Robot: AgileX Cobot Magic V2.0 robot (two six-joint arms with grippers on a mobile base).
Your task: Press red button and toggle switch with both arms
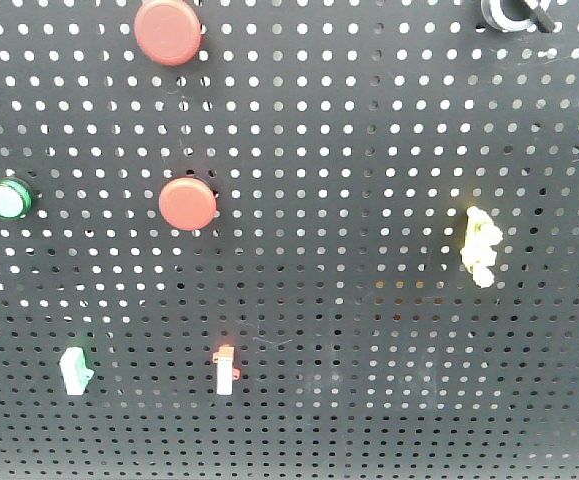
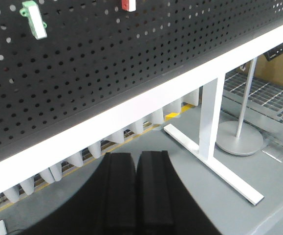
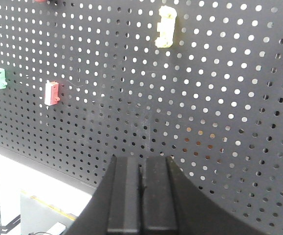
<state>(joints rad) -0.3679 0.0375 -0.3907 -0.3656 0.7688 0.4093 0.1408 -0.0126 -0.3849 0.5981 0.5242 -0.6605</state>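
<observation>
Facing the black perforated metal pegboard [image 3: 219,122] with both tools pressed together, left tool [image 2: 137,196] below it, right tool [image 3: 142,196] beneath the yellow switch.

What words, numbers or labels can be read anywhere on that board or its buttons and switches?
None: no readable text shows in any view.
The two red buttons, the green button and the green, red and yellow switches have blank faces.
The pegboard shows only holes.
The black knob at the top edge is cut off; any marking cannot be seen.
</observation>
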